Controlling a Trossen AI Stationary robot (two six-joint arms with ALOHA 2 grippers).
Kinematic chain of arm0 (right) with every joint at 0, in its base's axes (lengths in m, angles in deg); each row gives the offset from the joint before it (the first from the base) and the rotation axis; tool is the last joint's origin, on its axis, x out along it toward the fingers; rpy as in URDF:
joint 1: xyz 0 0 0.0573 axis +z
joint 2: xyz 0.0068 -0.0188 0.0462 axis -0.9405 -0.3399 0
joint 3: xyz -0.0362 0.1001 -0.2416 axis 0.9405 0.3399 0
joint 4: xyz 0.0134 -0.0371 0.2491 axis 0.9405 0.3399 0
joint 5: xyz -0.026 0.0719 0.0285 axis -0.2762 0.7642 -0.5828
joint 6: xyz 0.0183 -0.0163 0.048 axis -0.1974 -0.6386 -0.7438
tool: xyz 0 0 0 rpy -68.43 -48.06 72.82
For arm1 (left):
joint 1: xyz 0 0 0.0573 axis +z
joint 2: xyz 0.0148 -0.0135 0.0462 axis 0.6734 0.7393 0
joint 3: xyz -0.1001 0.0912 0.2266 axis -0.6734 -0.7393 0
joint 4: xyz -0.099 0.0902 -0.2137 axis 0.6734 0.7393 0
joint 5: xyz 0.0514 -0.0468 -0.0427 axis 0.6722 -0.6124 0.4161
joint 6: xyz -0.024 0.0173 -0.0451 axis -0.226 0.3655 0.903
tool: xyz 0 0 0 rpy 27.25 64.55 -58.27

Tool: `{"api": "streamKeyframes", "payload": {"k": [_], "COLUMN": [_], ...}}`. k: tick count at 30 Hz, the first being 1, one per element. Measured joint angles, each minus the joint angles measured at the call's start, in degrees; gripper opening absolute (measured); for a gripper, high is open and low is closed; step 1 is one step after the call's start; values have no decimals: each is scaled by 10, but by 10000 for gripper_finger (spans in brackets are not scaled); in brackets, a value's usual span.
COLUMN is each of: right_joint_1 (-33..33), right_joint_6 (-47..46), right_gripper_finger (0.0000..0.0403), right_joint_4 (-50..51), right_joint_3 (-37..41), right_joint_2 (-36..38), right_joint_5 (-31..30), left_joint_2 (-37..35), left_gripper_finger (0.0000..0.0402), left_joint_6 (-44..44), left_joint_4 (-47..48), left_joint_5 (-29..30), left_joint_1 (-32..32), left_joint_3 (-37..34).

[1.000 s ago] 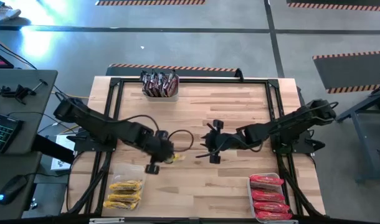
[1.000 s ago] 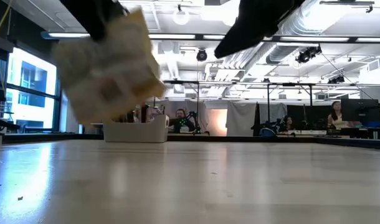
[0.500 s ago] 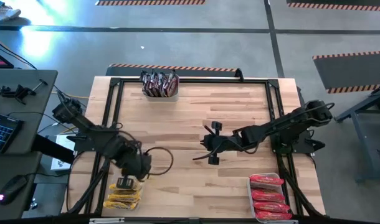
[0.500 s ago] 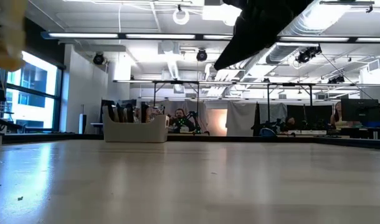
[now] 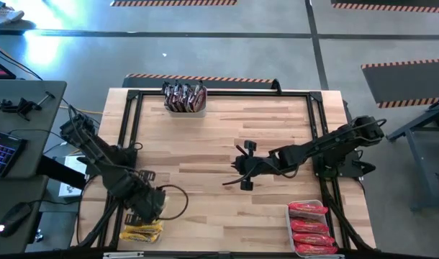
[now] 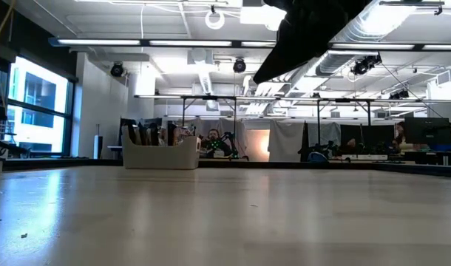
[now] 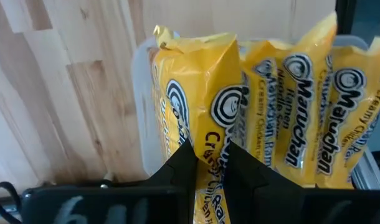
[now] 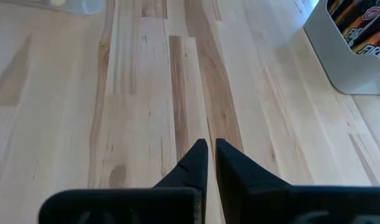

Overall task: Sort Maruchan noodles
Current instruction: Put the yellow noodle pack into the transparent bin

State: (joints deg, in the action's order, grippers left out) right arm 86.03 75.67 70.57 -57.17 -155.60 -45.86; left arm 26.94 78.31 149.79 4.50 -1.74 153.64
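Observation:
My left gripper hangs over the near-left clear bin and is shut on a yellow Maruchan noodle packet. More yellow packets stand on edge in that bin. The held packet hangs at the bin's end, beside the others; whether it touches the bin I cannot tell. My right gripper hovers over bare wood near the table's middle, shut on nothing. In the low view only the right arm shows, at the top. My left gripper pinches the yellow packet's upper end between its two fingers, which point down from above. The packet hangs below them, its crimped lower end down at the bin.
A white bin with dark packets stands at the far edge. A clear bin with red packets sits at the near right corner. A black frame runs along the table's sides. Bare wood lies between the bins.
My left gripper has carried the yellow packet from near the table's middle toward the near left corner, over the bin of yellow packets, tipping to point straight down. The packet has left the low view.

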Motion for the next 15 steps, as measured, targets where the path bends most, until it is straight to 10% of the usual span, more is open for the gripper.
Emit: {"api": "streamKeyframes", "payload": {"k": [15], "right_joint_1": [0], "right_joint_6": [-9], "right_gripper_finger": [12], "right_joint_4": [-7], "right_joint_3": [0], "right_joint_2": [0], "right_joint_5": [0], "left_joint_2": [0], "left_gripper_finger": [39], "left_joint_6": [38], "left_joint_4": [-2], "left_joint_5": [23], "left_joint_1": [-49], "left_joint_3": [-4]}}
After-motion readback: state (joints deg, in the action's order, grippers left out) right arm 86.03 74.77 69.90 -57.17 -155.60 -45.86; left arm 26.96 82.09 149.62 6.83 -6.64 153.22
